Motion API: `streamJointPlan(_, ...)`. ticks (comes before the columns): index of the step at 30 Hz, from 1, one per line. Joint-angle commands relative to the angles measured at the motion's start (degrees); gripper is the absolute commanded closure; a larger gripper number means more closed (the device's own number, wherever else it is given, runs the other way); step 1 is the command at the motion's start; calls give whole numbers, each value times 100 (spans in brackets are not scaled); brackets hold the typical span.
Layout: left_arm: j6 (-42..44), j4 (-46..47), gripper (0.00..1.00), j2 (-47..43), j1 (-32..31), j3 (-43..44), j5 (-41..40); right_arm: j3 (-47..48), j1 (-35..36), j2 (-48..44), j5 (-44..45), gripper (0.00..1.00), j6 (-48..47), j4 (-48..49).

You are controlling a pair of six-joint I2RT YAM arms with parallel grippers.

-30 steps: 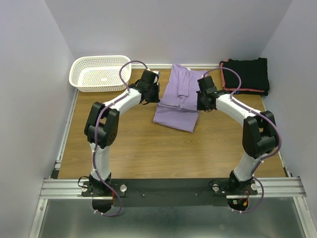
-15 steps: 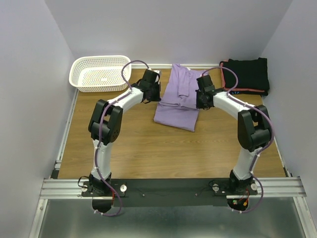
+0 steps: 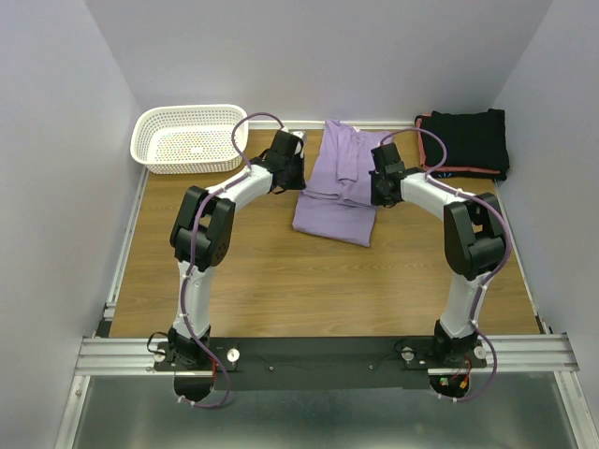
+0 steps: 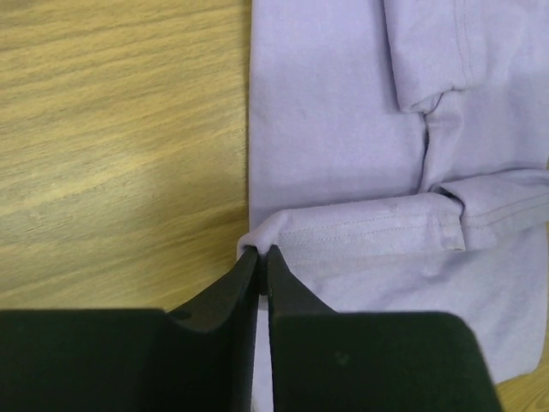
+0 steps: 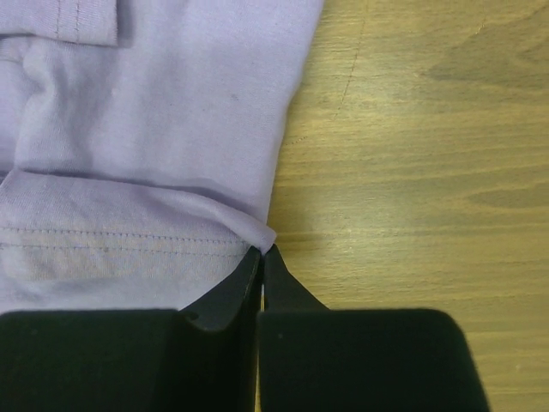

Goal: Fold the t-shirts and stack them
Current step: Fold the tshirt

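The lavender t-shirt (image 3: 337, 187) lies partly folded on the wooden table, sleeves turned in, its hem doubled over. My left gripper (image 3: 300, 184) is at the shirt's left edge, shut on the folded corner of cloth (image 4: 343, 146), which bunches at the fingertips (image 4: 258, 251). My right gripper (image 3: 376, 197) is at the right edge, shut on the matching corner (image 5: 171, 112), with cloth pinched at its tips (image 5: 261, 251). Folded black t-shirts (image 3: 465, 142), one with a coral-red edge, are stacked at the back right.
A white mesh basket (image 3: 190, 137) stands at the back left. Bare wood table (image 3: 309, 281) stretches between the shirt and the arm bases. Walls close in on the left, right and back.
Both arms have reached a little farther back, elbows rising toward the far side. The shirt's near edge has shifted slightly away with them. Both grips on the corners are still shut.
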Motion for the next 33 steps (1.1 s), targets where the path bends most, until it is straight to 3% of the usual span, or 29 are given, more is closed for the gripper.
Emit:
streamJointPlan(1,106,221,84,2,36,94,-24,206,-59,-15,170,91,-132,139)
streamJointPlan(3,114,247,82,-33,36,94,-24,258,-59,-24,187,91,-158,139)
streamJointPlan(6,123,291,71,-69,36,85,-51,329,-59,-50,196,76,-175,130)
streamJointPlan(8,114,291,52,-173,36,16,-51,294,-59,-190,126,66,-158,130)
streamJointPlan(10,97,318,39,-323,36,-81,-94,259,-59,-418,-136,63,-202,139)
streamJointPlan(16,-342,441,34,-1412,-43,-986,-402,92,151,-876,-709,61,-44,156)
streamJointPlan(19,-448,493,38,-1869,-332,-1487,-578,4,362,-1017,-972,62,105,253)
streamJointPlan(22,-650,564,51,-2002,-649,-1856,-569,-40,520,-886,-1333,66,255,393)
streamJointPlan(23,-703,642,61,-1976,-711,-1927,-526,-49,555,-824,-1412,68,281,411)
streamJointPlan(27,-835,678,88,-1591,-983,-1989,-376,-66,600,-446,-1430,96,404,517)
streamJointPlan(33,-914,441,93,-1062,-1080,-1761,-314,74,608,99,-1378,100,413,561)
